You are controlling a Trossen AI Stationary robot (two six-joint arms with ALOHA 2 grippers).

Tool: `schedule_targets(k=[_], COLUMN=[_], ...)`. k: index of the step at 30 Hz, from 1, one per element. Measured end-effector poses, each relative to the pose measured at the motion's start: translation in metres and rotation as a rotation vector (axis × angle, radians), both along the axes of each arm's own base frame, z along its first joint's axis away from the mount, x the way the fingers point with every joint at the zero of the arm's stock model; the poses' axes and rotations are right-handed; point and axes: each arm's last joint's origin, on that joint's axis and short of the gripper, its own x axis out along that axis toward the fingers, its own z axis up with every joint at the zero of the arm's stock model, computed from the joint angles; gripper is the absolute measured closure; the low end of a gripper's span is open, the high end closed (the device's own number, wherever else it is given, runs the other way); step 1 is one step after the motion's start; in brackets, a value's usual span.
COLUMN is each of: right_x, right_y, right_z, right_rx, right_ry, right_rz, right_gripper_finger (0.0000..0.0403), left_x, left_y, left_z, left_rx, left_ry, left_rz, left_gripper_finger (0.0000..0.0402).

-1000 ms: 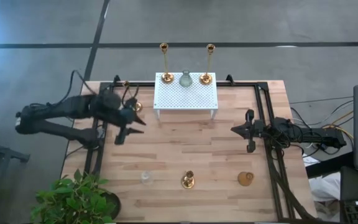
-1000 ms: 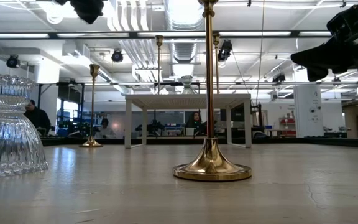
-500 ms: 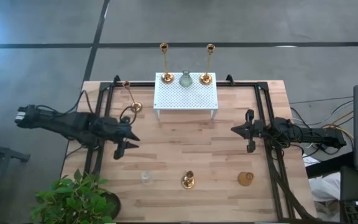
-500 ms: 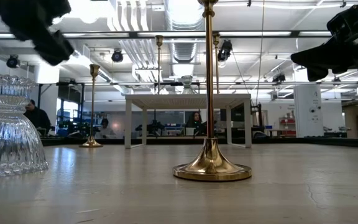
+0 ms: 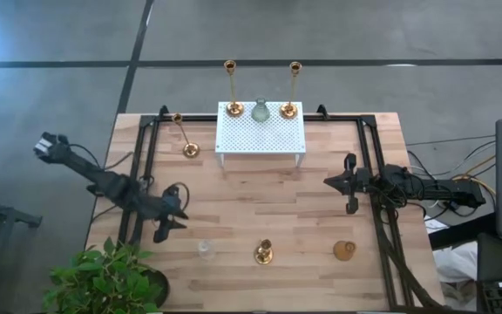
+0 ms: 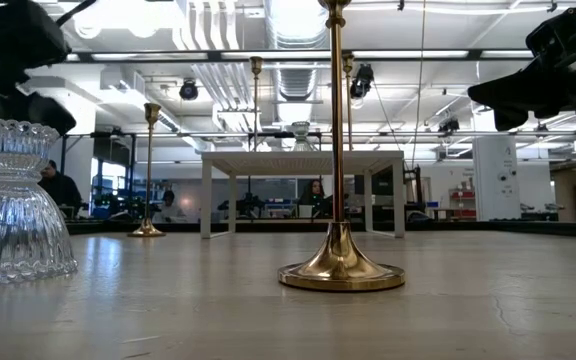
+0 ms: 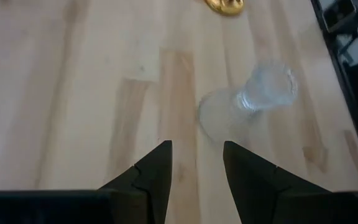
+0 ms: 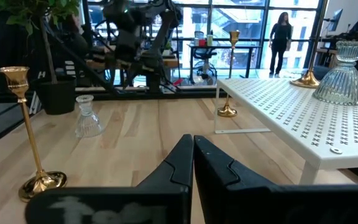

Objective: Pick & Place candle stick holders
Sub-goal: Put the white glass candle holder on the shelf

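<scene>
We see the wooden surface bearing the white rack, which carries two tall brass holders flanking a glass one. Well apart from that rack, our left claw hovers released, empty, near the clear glass holder. Our right claw, clenched on nothing, waits beside the rack's right end.

Tall brass holder top cut off in low view; clear glass holder blurred.
</scene>
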Motion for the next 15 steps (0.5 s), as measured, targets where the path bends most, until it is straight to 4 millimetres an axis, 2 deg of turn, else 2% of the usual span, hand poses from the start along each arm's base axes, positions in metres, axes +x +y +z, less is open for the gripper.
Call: schedule_targets(k=[7,15], right_x=[0.0,0.0], right_y=[0.0,0.0], right_z=[0.0,0.0], right_rx=[-0.002,0.0], right_ry=[0.0,0.0], right_rz=[0.0,0.0], right_gripper_finger=[0.0394,0.0394], left_x=[0.005,0.017], left_y=[-0.01,-0.021], left_z=[-0.016,-0.031], left_rx=[0.07,0.011], left_ry=[0.02,-0.115], left_rz=[-0.03,-0.154], left_gripper_finger=[0.0252,0.0252])
